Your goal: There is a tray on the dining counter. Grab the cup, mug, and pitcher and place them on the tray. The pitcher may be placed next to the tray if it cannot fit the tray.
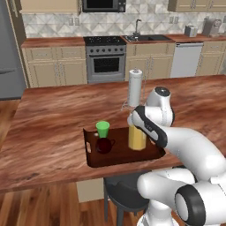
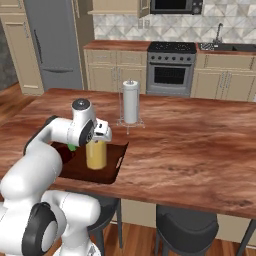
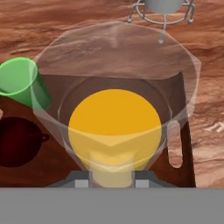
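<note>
Gripper (image 3: 112, 178) sits directly above the pitcher (image 1: 137, 137), its two tips pressed against the glass near the rim, so it appears closed on the pitcher, though the clear wall makes the contact hard to judge. In the hand view the orange-yellow liquid lies dead centre, with the cup (image 3: 22, 83) at about ten o'clock and the mug (image 3: 18, 141) at about nine o'clock. From the left base view, pitcher, cup and mug all stand upright on the tray (image 1: 93, 161), which lies near the front edge of the dining counter (image 1: 53, 119). A paper towel holder (image 1: 135, 86) stands at twelve o'clock beyond the tray.
</note>
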Robot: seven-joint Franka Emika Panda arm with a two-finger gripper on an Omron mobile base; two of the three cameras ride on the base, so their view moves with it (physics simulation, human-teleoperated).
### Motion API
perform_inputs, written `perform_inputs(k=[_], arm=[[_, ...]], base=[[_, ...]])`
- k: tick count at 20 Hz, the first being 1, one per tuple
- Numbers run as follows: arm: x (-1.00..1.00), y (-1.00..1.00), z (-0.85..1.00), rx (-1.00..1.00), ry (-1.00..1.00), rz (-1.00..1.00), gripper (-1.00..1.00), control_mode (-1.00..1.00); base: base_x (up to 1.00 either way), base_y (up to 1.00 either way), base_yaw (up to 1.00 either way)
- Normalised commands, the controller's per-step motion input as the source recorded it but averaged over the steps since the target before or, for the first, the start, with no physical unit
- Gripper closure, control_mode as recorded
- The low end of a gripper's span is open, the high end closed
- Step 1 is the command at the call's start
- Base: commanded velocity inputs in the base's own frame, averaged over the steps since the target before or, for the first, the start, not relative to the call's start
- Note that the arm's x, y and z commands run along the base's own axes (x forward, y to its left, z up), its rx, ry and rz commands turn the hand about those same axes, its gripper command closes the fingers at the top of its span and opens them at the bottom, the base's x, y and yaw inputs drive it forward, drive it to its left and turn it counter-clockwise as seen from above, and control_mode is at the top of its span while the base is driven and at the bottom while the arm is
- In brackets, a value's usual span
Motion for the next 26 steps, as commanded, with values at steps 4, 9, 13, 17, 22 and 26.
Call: perform_inputs(k=[4, 9, 13, 17, 22, 26], arm=[[0.04, 0.0, -0.09, 0.0, 0.0, 0.0, 1.0, -1.0], [0.07, 0.0, 0.0, 0.0, -0.05, 0.0, 1.0, -1.0], [0.13, 0.0, 0.0, 0.0, -0.04, 0.0, 1.0, -1.0], [0.06, 0.0, -0.06, 0.0, -0.02, 0.0, 1.0, -1.0], [0.01, 0.0, -0.11, 0.0, -0.01, 0.0, 1.0, -1.0], [0.0, 0.0, -0.27, 0.0, 0.0, 0.0, 1.0, -1.0]], base=[[0.0, 0.0, 0.0], [0.0, 0.0, 0.0], [0.0, 0.0, 0.0], [0.0, 0.0, 0.0], [0.0, 0.0, 0.0], [0.0, 0.0, 0.0]])
